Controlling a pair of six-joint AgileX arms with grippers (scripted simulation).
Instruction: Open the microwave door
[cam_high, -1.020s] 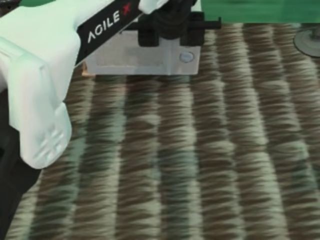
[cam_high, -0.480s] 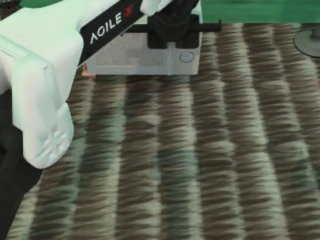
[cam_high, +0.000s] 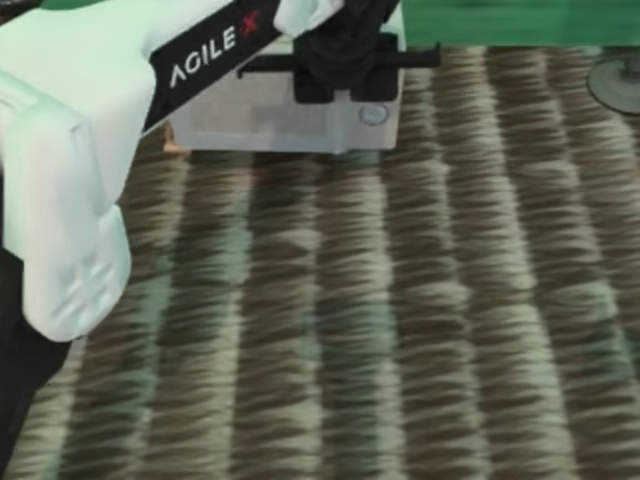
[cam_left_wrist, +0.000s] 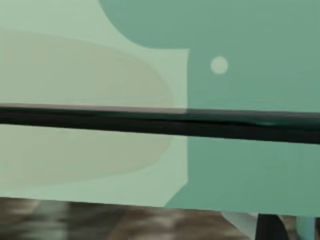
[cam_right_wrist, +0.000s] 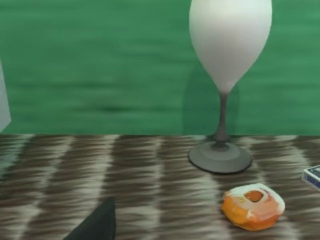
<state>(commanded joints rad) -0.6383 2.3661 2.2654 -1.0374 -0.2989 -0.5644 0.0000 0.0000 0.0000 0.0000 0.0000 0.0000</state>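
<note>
We see the microwave (cam_high: 285, 120), a small pale boxy unit, standing upright at the far left-centre of the bench. The microwave door (cam_high: 260, 125), with its grey speckled mesh window, appears closed, flush with the front.

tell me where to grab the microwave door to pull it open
Probably by the door's free edge beside the knob panel, coming from above and in front, where the left gripper is now. A pale upright handle shows at that edge of the closed panel, and the far side, under the arm, looks like the hinge side, though that is hidden. The right gripper is out of the top view.
</note>
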